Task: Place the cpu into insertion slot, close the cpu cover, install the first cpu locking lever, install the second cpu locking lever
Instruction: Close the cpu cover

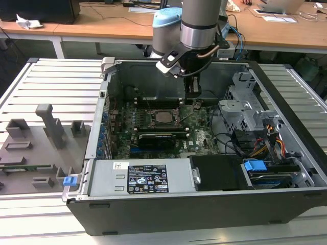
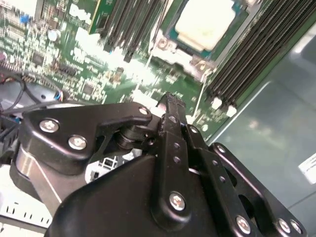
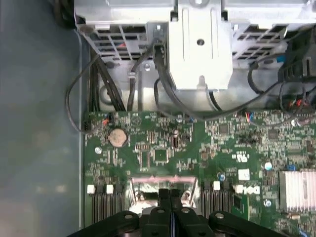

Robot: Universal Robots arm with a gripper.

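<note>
My pincer [image 2: 170,103] hangs inside the open computer case [image 1: 288,109], low over the green circuit board [image 3: 163,148]. Its two fingers are pressed together with nothing between them. Pressed flat like that they make one narrow tip, which I judge suits nudging thin metal parts better than gripping.

The chip [image 2: 204,22] is not in my hold. It lies flat in the socket [image 1: 151,118], its pale metal top facing up, in the far middle of the board. In the exterior view I stand just to the exterior view's right of it, near but not touching. The chip is level with the metal around it, so I judge the first step done.

The cover [image 2: 183,53] seems to lie down around the chip, since the chip's top shows through the window in the frame. I cannot quite tell the frame from the socket's own rim, so I offer that as a reading only.

Just beside my tip a thin bright rod [image 2: 199,98] slants across the board from the socket's corner. I take it for one of the locking levers, not yet pressed home. That would explain my place here, off the chip and at the socket's edge where the rod runs. Whether my tip touches it I cannot tell.

Rows of dark memory slots [image 2: 249,59] flank the socket, and the grey drive cage [image 3: 200,44] stands close by on my other side — so my wrist keeps upright in the tight space between them.
</note>
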